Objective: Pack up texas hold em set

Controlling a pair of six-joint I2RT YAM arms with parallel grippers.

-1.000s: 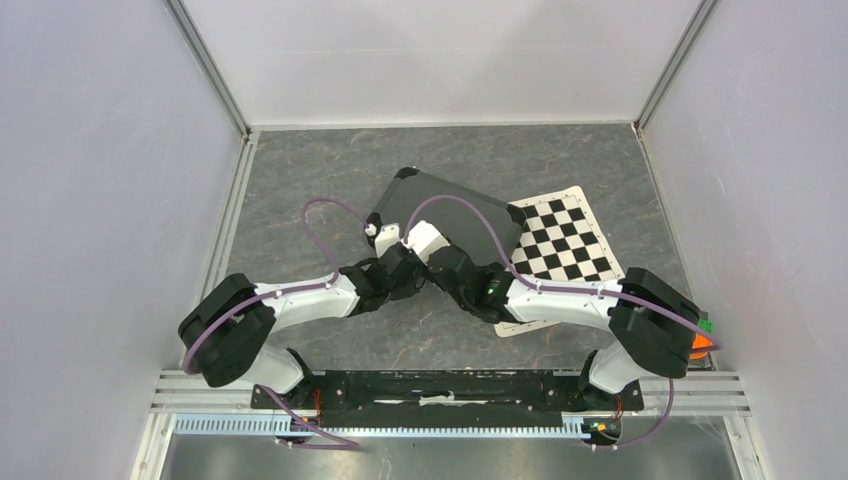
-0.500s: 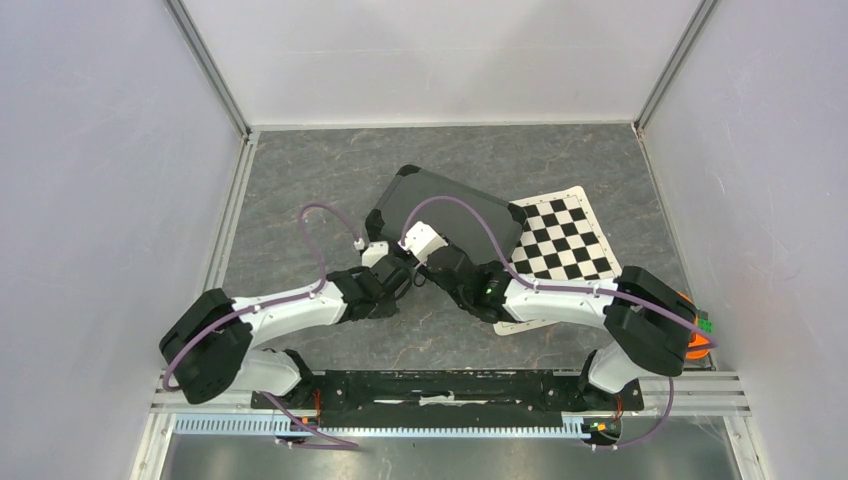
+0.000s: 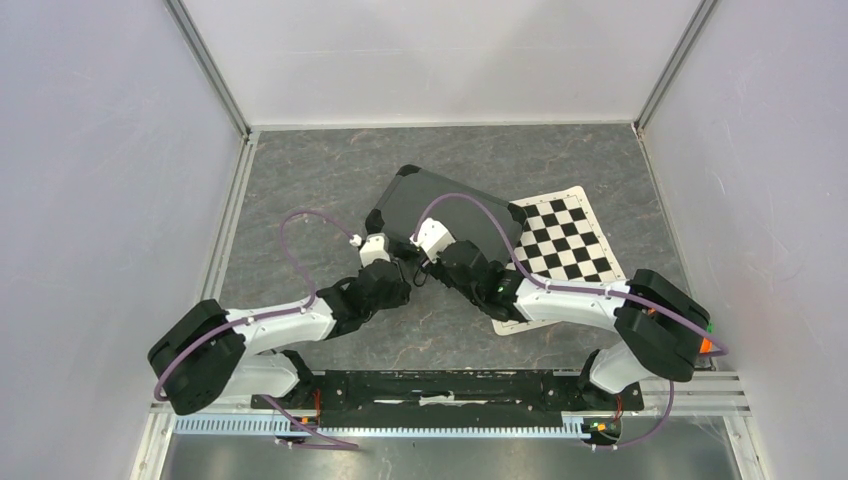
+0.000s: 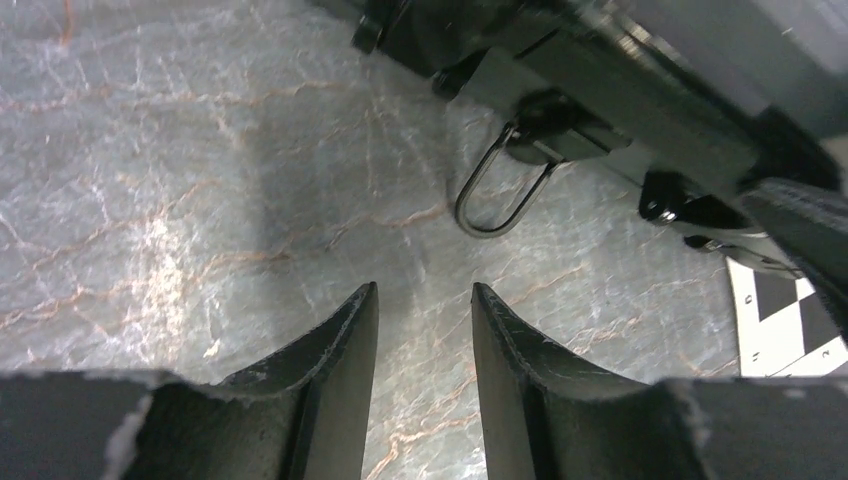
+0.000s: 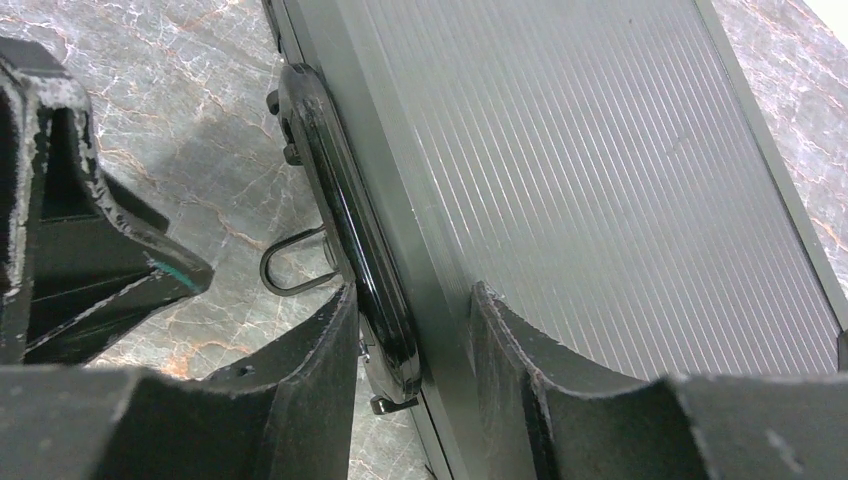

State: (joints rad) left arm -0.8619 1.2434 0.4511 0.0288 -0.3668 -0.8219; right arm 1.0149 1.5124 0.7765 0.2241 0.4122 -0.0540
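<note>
The black hard case of the texas hold em set lies closed on the grey marbled table, its ribbed lid up. My right gripper straddles the case's front edge: one finger sits outside the glossy black handle, the other rests on the lid, so my right gripper is shut on handle and rim. My left gripper stands open just in front of the case, over bare table, with nothing between its fingers. A wire latch loop hangs from the case ahead of it. Chips, cards and dice are hidden.
A black-and-white checkered mat lies partly under the case's right end. An orange object peeks out behind the right arm's base. Grey walls close in the table on three sides.
My left gripper has opened and moved only slightly, staying near the case's front edge. The right gripper has stayed on the handle, shifting only slightly.
</note>
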